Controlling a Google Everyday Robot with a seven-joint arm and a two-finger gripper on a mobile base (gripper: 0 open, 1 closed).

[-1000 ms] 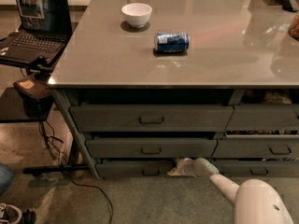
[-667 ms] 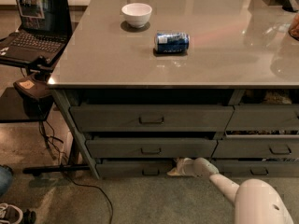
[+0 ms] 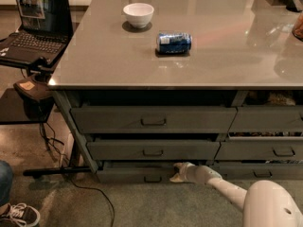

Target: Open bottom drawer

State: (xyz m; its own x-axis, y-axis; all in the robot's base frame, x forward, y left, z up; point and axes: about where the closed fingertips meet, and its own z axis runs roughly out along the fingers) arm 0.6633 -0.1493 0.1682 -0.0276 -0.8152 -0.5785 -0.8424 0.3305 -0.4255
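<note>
Your gripper (image 3: pixel 179 172) sits low, near 6 o'clock in the view, at the right end of the bottom drawer (image 3: pixel 128 174) front, at 3 o'clock from its small centre pull (image 3: pixel 152 178). You cannot tell whether it is spread or closed. From it the white arm (image 3: pixel 222 186) runs toward 4 o'clock to a bulky white link (image 3: pixel 272 205) in the lower right corner.

The bottom drawer is the lowest and shallowest of the left stack, just above the carpet (image 3: pixel 142 205), with a dark gap along its top edge. At 12 o'clock from it come the middle drawer (image 3: pixel 189 149) and then the top drawer (image 3: pixel 199 119). The neighbouring stack (image 3: pixel 270 119) lies at 3 o'clock.

On the grey table top (image 3: pixel 227 56), a blue can (image 3: pixel 174 42) lies on its side, and a white bowl (image 3: pixel 138 14) stands at 10 o'clock from the can. An open laptop (image 3: pixel 38 22) sits off the table's 9 o'clock edge.
</note>
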